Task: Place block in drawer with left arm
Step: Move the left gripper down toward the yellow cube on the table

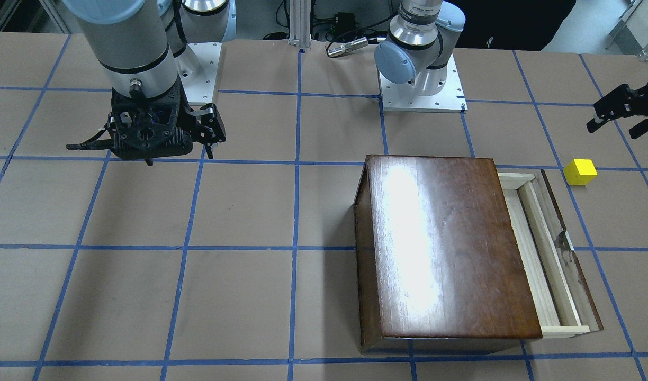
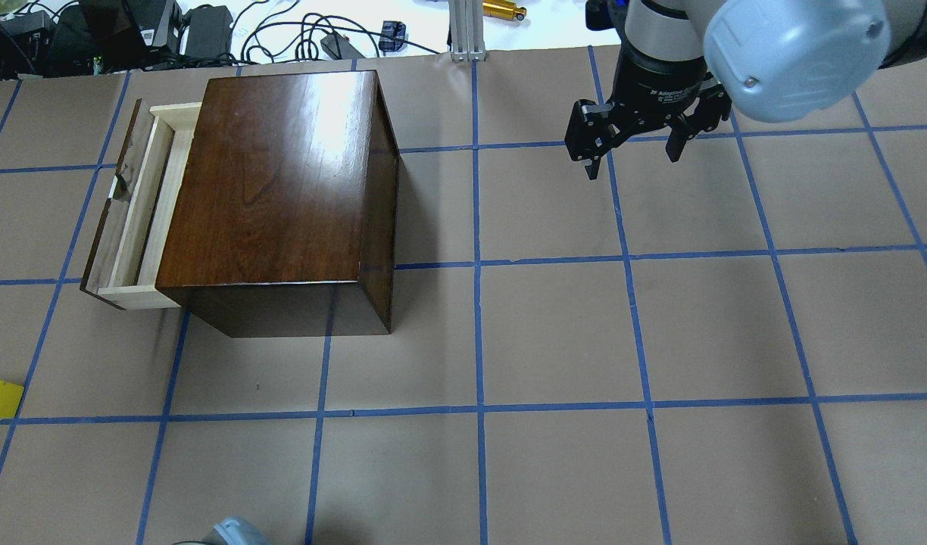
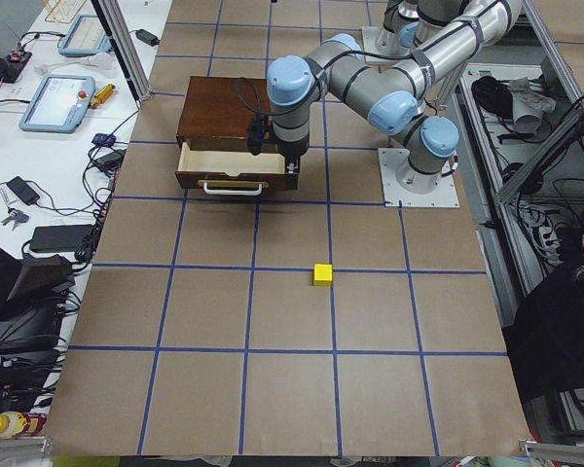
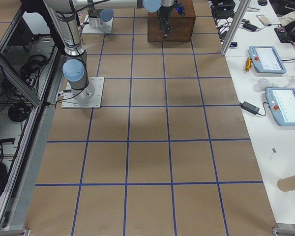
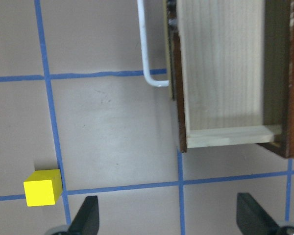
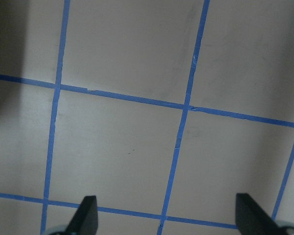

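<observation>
You'll find the box point(image 2: 274, 182) on the worktop point(image 2: 554, 333) in the robot's left half, towards the side far from its base. The drawer point(image 2: 149, 219) stands pulled out of the box's left side, with its handle point(image 5: 146, 49) on the outer face, pointing left. The block point(image 1: 580, 172) lies on the worktop apart from the drawer, further left and nearer the robot than the drawer's near corner. The left tool point(image 1: 615, 127) hangs above the worktop just off that near corner, and the block sits off to one side of it, not between its fingers. The right tool point(image 2: 632, 163) hangs over the far right half, well apart from the box.
</observation>
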